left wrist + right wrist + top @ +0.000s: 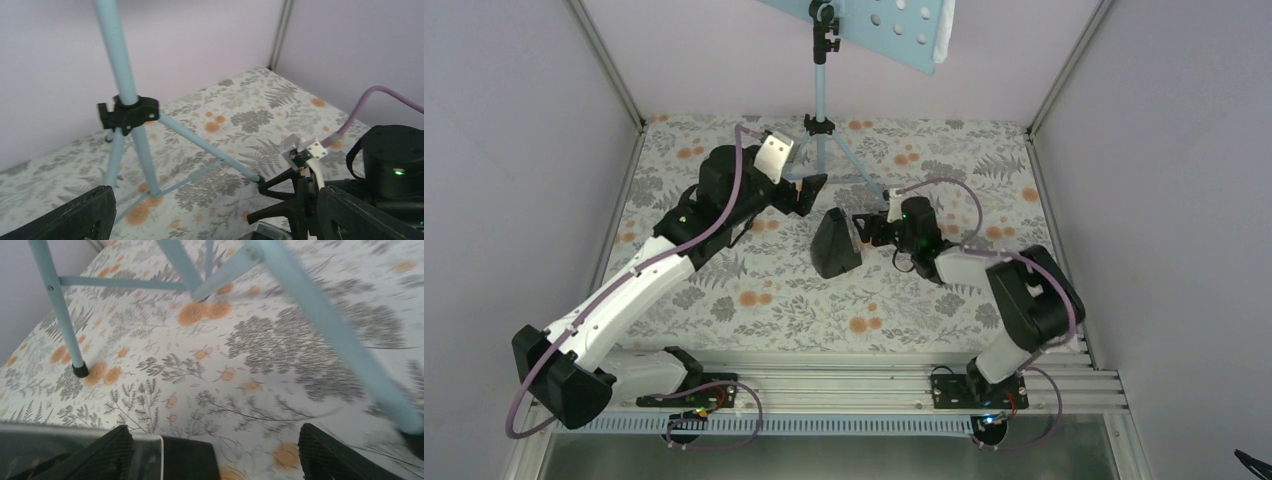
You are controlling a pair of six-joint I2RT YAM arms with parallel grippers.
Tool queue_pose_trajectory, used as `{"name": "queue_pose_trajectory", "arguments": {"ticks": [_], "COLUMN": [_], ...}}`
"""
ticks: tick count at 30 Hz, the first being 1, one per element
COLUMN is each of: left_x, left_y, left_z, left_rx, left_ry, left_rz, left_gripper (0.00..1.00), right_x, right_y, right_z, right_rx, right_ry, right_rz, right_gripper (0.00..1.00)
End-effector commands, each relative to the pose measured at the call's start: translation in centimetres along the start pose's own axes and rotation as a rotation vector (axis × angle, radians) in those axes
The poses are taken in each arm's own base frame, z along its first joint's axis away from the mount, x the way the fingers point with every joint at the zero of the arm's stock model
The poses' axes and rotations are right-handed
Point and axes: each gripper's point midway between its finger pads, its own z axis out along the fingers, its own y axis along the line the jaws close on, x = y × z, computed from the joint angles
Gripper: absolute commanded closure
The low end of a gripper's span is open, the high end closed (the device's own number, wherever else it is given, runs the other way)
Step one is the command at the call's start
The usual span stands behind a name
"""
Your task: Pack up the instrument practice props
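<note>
The light blue music stand point(822, 90) stands at the back centre; its hole-dotted tray point(874, 22) is seen from behind at the top edge. A pale strip shows at the tray's right end; I cannot tell if it is the lavender sheet. The black wedge-shaped box point(834, 245) stands on the cloth in front of the stand's legs. My left gripper point(809, 192) is open and empty beside the legs; its wrist view shows the pole point(117, 55). My right gripper point(861, 228) is open just right of the box, which is untouched.
A floral cloth point(754, 300) covers the table, with grey walls and metal posts point(609, 70) on three sides. The stand's right leg point(320, 325) crosses close above my right gripper. A black-capped foot point(80, 370) rests on the cloth. The right gripper's fingers point(285, 182) show in the left wrist view.
</note>
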Motion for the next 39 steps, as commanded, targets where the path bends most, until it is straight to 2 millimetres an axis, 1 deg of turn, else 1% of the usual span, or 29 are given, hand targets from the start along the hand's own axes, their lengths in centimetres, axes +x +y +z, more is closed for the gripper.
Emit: {"name": "queue_pose_trajectory", "arguments": {"ticks": [1,4,6,10,13,15,17,19,20,21,22,27,29,31,33,35,36,37,38,39], "left_x": [0.7,1.8,2.1,2.3,2.7,2.8,2.9,2.8,2.8,2.8,2.9,2.9,2.9,3.0,3.0,3.1,3.0,3.0,3.0,3.0], "left_y": [2.1,2.5,2.5,2.4,2.5,2.5,2.6,2.7,2.7,2.7,2.7,2.7,2.7,2.7,2.7,2.8,2.9,2.9,3.0,3.0], "left_z": [-0.8,-0.6,-0.3,0.0,0.2,0.2,0.2,0.1,0.1,0.2,0.1,0.2,0.2,0.3,0.3,0.3,0.2,0.1,0.0,-0.1], "left_rx": [-0.118,-0.134,-0.132,-0.123,-0.126,-0.129,-0.135,-0.139,-0.140,-0.140,-0.140,-0.140,-0.138,-0.138,-0.139,-0.143,-0.148,-0.151,-0.156,-0.160], "left_ry": [-0.020,-0.004,0.009,0.016,0.027,0.030,0.032,0.028,0.028,0.029,0.030,0.031,0.030,0.034,0.035,0.036,0.034,0.032,0.030,0.027], "left_rz": [0.045,0.052,0.054,0.053,0.052,0.051,0.050,0.050,0.050,0.052,0.052,0.048,0.047,0.045,0.045,0.044,0.044,0.044,0.045,0.046], "left_gripper": [0.00,0.00,0.00,0.00,0.00,0.00,0.00,0.00,0.00,0.00,0.00,0.00,0.00,0.00,0.00,0.00,0.00,0.00,0.00,0.00], "right_x": [4.0,5.9,7.6,10.8,12.5,12.7,12.5,12.2,12.0,12.2,11.9,12.1,12.0,11.7,11.1,10.9,11.5,11.6,12.8,13.8], "right_y": [2.3,5.4,7.9,11.1,13.3,14.3,14.5,14.4,14.5,14.4,14.6,15.1,15.5,16.0,17.1,18.4,18.8,19.6,19.9,20.6], "right_z": [2.6,2.9,2.7,2.2,1.6,1.3,0.7,0.1,-0.3,-0.6,-1.2,-4.0,-4.8,-4.7,-4.3,-3.5,-2.8,-2.3,-1.3,-0.8], "right_rx": [-0.151,-0.214,-0.251,-0.290,-0.334,-0.356,-0.367,-0.380,-0.395,-0.402,-0.420,-0.517,-0.548,-0.564,-0.592,-0.619,-0.624,-0.630,-0.626,-0.632], "right_ry": [0.207,0.270,0.320,0.406,0.445,0.449,0.437,0.410,0.394,0.391,0.374,0.300,0.259,0.233,0.194,0.171,0.186,0.185,0.217,0.240], "right_rz": [0.004,-0.053,-0.062,0.012,0.060,0.075,0.077,0.043,0.011,-0.023,-0.062,-0.301,-0.372,-0.423,-0.459,-0.499,-0.522,-0.545,-0.567,-0.588], "right_gripper": [0.23,0.23,0.24,0.24,0.24,0.23,0.21,0.18,0.17,0.17,0.17,0.18,0.20,0.22,0.22,0.18,0.17,0.17,0.17,0.18]}}
